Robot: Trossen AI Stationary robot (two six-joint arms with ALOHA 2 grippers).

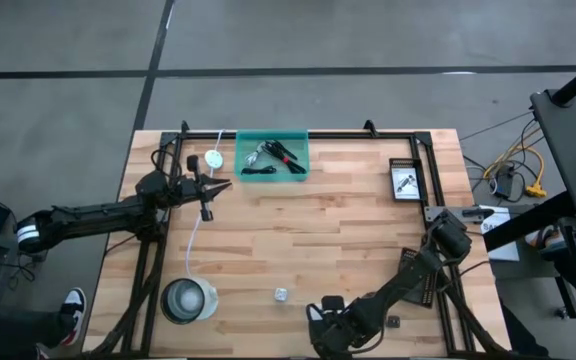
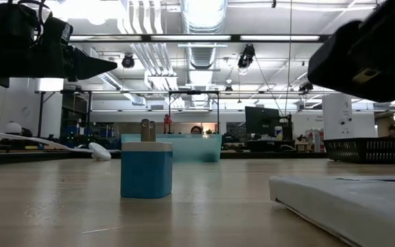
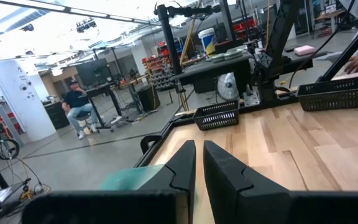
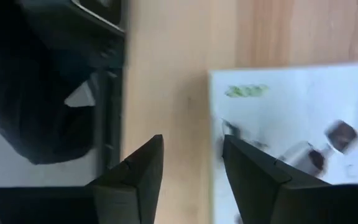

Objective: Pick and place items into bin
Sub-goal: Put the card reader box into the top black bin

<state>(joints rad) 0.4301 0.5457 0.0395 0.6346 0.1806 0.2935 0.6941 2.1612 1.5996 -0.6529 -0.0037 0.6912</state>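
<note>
Bin (image 1: 272, 155): teal tray at the table's far edge, centre-left, already holding a black cable (image 1: 260, 171), black sticks (image 1: 286, 156) and a silvery clip (image 1: 262, 151). Left of it I log my left gripper (image 1: 218, 187), raised, tips nearly together with a narrow gap, empty. Near edge: clear round container (image 1: 188, 299), small blue block (image 1: 281, 295) (metal-topped in the low view). Right gripper (image 1: 318, 313), fingers parted, gripping nothing, near edge. Printed card (image 1: 404, 182) far right.
</note>
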